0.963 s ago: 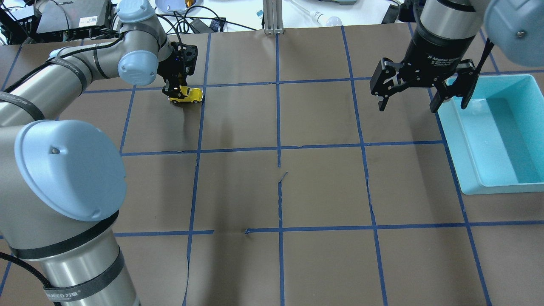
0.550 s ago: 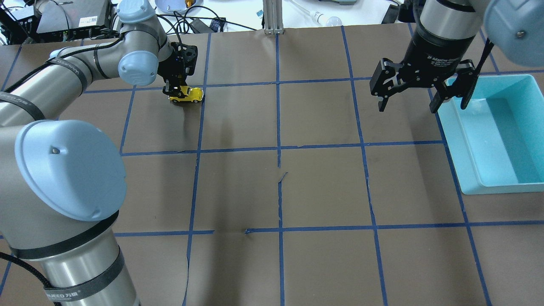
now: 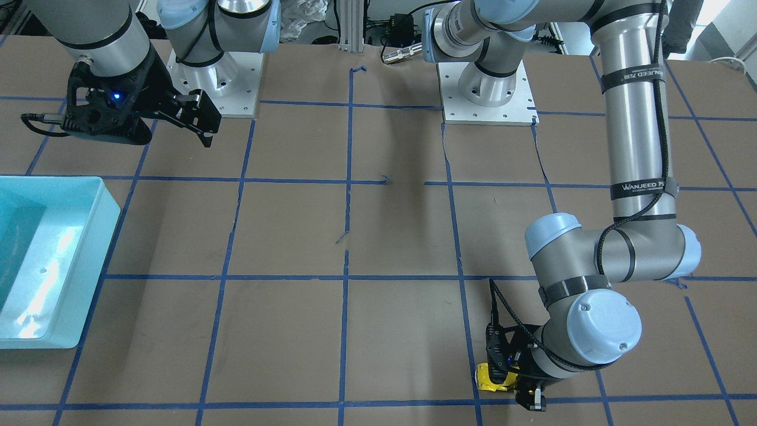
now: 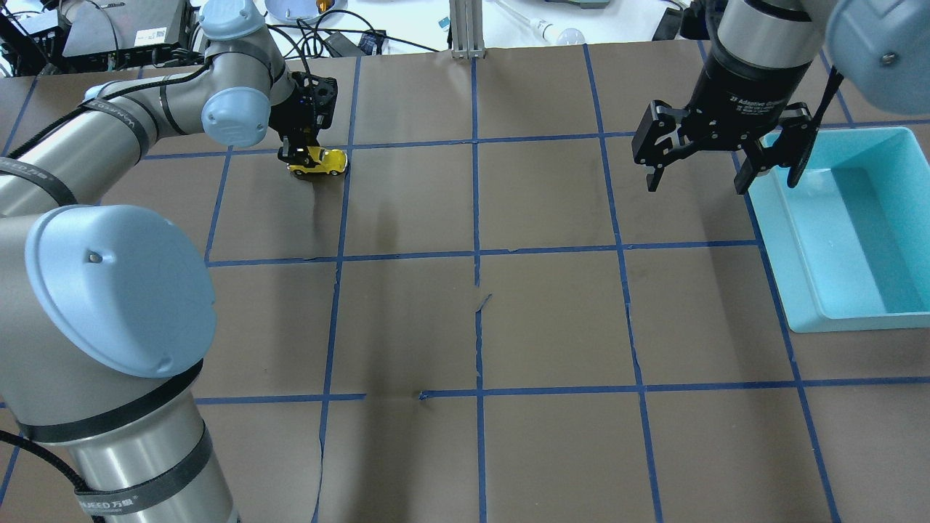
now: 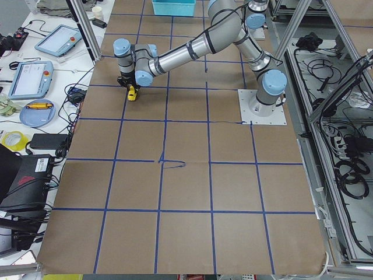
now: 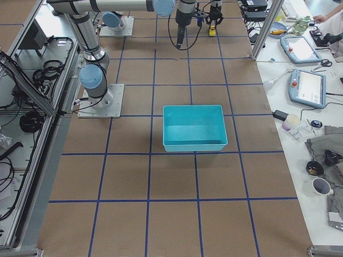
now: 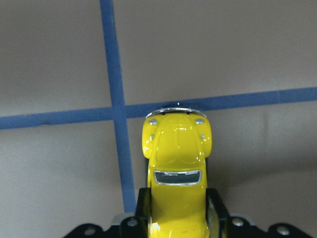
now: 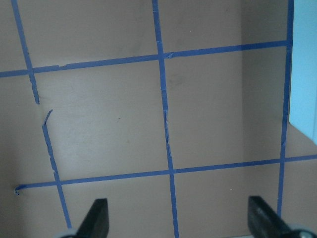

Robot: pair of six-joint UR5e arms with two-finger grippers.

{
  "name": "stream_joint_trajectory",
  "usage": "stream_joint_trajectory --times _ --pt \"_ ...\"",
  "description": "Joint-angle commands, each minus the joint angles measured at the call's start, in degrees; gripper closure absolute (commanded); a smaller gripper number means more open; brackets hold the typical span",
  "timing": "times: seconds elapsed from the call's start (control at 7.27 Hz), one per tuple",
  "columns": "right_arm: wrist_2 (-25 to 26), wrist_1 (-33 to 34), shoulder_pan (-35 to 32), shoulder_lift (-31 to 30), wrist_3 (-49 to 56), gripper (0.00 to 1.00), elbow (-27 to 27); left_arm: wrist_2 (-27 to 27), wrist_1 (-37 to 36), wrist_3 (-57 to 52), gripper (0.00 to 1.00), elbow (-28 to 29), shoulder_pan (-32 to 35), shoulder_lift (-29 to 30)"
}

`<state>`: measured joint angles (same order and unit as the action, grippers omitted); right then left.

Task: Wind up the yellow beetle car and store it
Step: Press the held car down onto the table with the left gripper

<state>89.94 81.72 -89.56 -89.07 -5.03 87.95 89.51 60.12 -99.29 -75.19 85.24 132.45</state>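
The yellow beetle car [image 4: 320,161] stands on the brown table at the far left, by a blue tape crossing. My left gripper [image 4: 299,155] is shut on its rear half. In the left wrist view the car [image 7: 177,168] sits between the two fingers, nose pointing away. It also shows in the front-facing view [image 3: 492,378] under the left wrist, and small in the side views [image 5: 132,93] [image 6: 213,31]. My right gripper [image 4: 726,174] is open and empty, hanging above the table beside the teal bin [image 4: 799,247]. Its fingertips [image 8: 99,220] show wide apart in the right wrist view.
The teal bin [image 3: 89,236] is empty and lies at the table's right side. Blue tape lines [image 4: 476,254] form a grid on the brown paper. Cables and boxes [image 4: 123,29] lie beyond the far edge.
Almost nothing has moved. The left gripper stays shut on the car at the same spot. The right gripper has not moved.
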Motion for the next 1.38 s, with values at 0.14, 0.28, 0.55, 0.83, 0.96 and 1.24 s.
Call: stream_joint_trajectory --times 0.14,0.28,0.55,0.83,0.96,1.24 --pt "-0.03 0.1 0.0 -0.06 -0.07 0.0 0.03 -0.03 0.08 0.32 1.0 -0.22 -0.42 -0.26" --pt "-0.02 0.1 0.0 0.03 0.02 0.0 0.03 -0.03 -0.01 0.32 1.0 -0.31 -0.68 -0.27" --pt "-0.2 0.28 0.0 -0.06 -0.07 0.0 0.03 0.49 0.08 0.23 1.0 -0.48 -0.95 -0.18" --pt "-0.2 0.45 0.0 0.03 0.02 0.0 -0.06 0.49 -0.01 0.15 1.0 -0.48 -1.04 0.0" --pt "-0.63 0.63 0.0 0.03 -0.07 0.0 -0.06 0.49 -0.01 0.15 1.0 -0.48 -1.39 -0.09" --pt "-0.98 0.11 0.0 0.29 -0.07 0.0 0.2 0.49 0.08 -0.47 1.0 -0.48 -2.44 -0.09"
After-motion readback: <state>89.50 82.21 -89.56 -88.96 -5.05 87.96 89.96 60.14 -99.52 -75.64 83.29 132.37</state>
